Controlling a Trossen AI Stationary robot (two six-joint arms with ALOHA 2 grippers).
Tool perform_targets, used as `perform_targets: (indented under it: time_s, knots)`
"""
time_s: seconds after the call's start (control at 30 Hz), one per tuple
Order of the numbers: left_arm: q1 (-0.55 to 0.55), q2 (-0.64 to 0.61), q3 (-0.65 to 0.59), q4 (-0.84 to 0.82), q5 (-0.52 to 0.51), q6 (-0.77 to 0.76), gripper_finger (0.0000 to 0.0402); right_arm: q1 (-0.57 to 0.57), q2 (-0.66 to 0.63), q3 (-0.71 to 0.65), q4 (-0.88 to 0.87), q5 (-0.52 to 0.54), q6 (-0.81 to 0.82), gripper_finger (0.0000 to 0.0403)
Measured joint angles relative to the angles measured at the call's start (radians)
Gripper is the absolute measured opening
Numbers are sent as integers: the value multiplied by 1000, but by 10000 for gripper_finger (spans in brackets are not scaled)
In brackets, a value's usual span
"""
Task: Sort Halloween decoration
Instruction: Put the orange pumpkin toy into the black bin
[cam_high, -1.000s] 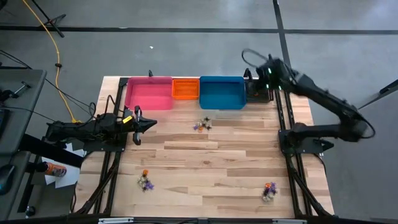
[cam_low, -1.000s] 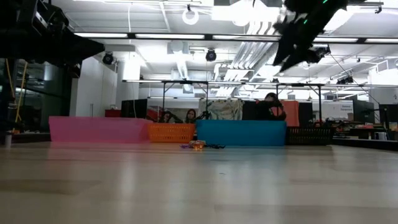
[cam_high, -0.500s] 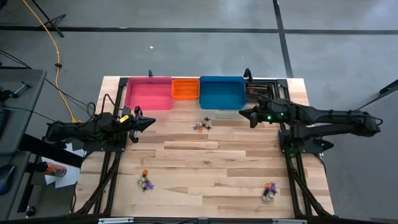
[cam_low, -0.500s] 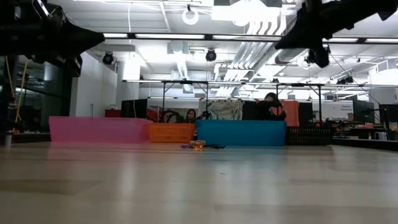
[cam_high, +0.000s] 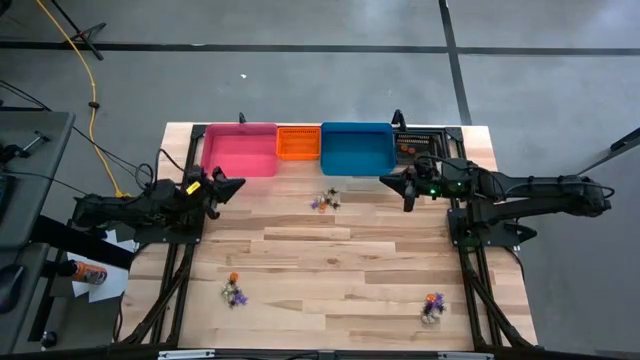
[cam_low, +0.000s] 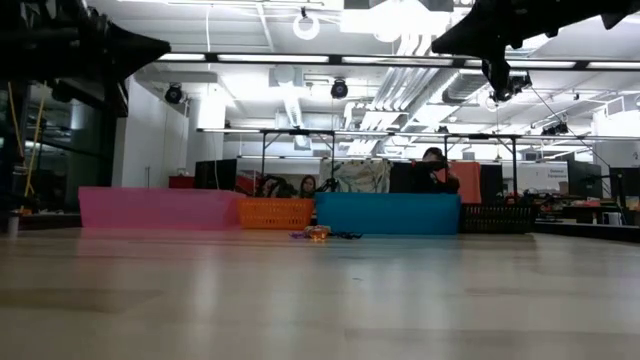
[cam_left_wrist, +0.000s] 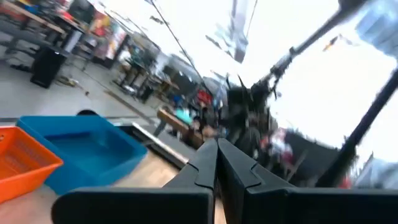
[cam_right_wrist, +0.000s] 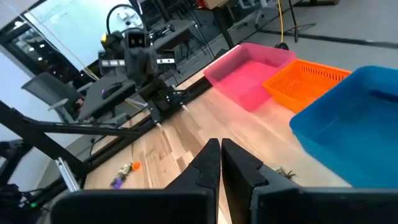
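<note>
High view, tiny purple-orange trinkets (cam_high: 325, 201), three clusters

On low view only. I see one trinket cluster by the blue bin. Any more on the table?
Observer: Yes, two more. Besides that middle cluster, the high view shows a left cluster and a right cluster, both near the table edge far from the bins.
Operator: Where are the tools? I just get dark shapes up top.
Observer: The left tool hovers just off the pink bin. The right tool hovers by the blue bin, at its right corner.
Operator: Carrying anything?
Observer: No. Both wrist views show the fingers shut together with nothing between them.
</note>
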Motion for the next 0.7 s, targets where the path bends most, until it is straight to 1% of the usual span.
perform_targets:
  time_s: [0.1,0.17,0.2,0.27,0.4,0.43,0.5,0.57,0.63,0.7]
  knots:
    - [0,86,67,-1,-2,-5,9,-8,0,0,0,0,-45,11]
    - [0,180,144,-60,11,-5,21,-17,0,0,0,1,-65,11]
    - [0,232,193,-125,30,-5,29,-22,0,0,0,2,-69,11]
    - [0,336,319,-304,105,-6,48,-34,0,0,0,2,-71,11]
    - [-7,542,598,-776,340,-32,90,-45,0,0,-2,2,-72,11]
    - [-20,587,653,-870,401,-46,99,-46,0,0,-3,2,-72,11]
    - [-62,669,739,-1033,499,-83,115,-46,1,0,-8,2,-72,11]
    - [-127,728,786,-1119,551,-124,126,-46,1,0,-10,2,-72,11]
    - [-214,769,796,-1140,563,-182,132,-46,1,1,-17,2,-72,11]
    - [-310,804,786,-1142,549,-247,133,-46,1,1,-31,2,-72,11]
